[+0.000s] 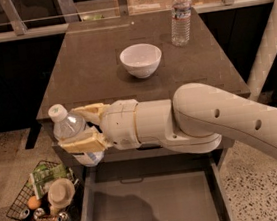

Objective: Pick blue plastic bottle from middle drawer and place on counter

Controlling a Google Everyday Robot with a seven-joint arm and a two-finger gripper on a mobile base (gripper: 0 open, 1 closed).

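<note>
Clamping the blue plastic bottle (69,126), the gripper (83,128) hangs at the near-left edge of the counter (92,62);
bottle nearly upright; counter top lies farther, rightward.

Single camera, so no second view to overlap. It sits high on the arm's side of the desk (97,62), pitched steeply down and facing across it toward the rail (117,20) at the back. Range is close: the arm (220,117) enters from the right edge and fills mid-frame. The end effector (71,129) sits left of centre at the desk's near edge, clamped on the blue plastic bottle (65,122). Beyond it: bowl (141,59), water bottle (180,14). Below it: the open middle drawer (150,206), cut by the bottom edge. Lower left of it: wire basket (25,197) on the floor (268,182).
</note>
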